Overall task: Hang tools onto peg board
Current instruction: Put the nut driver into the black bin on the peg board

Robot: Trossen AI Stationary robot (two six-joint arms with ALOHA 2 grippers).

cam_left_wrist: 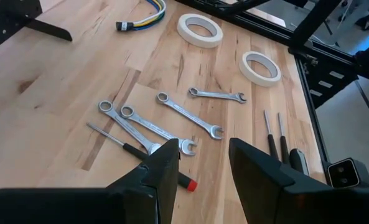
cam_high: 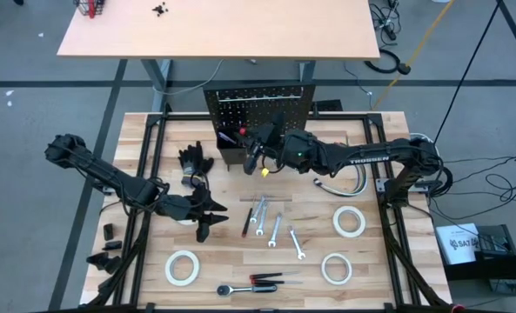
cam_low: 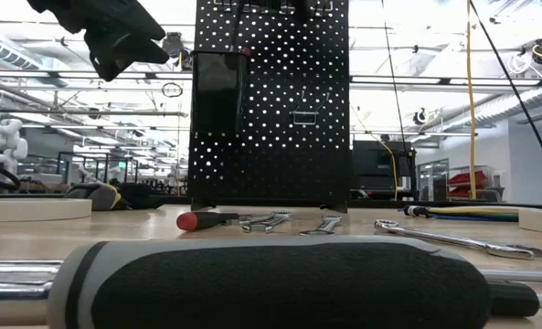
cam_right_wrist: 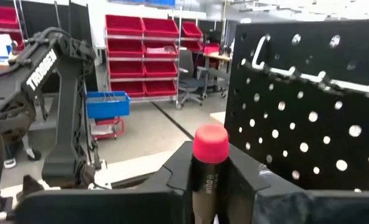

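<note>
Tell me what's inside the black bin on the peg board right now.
A red-tipped handle pokes out of the bin on the peg board. The bin's walls hide anything lower. The right gripper beside it holds another red-capped screwdriver.

The pale butcher-block wooden table (cam_high: 144, 130) carries an upright black perforated metal peg board (cam_high: 262, 104) at the middle of its far edge. Four silver open-end wrenches (cam_high: 276, 230) and a slim red-tipped screwdriver (cam_high: 247, 223) lie mid-table, ringed by four white tape rolls (cam_high: 349, 221). A black-handled ratchet (cam_high: 237, 288) and two slim screwdrivers (cam_high: 271, 279) rest near the front edge, black gloves (cam_high: 195, 162) toward the left.
</note>
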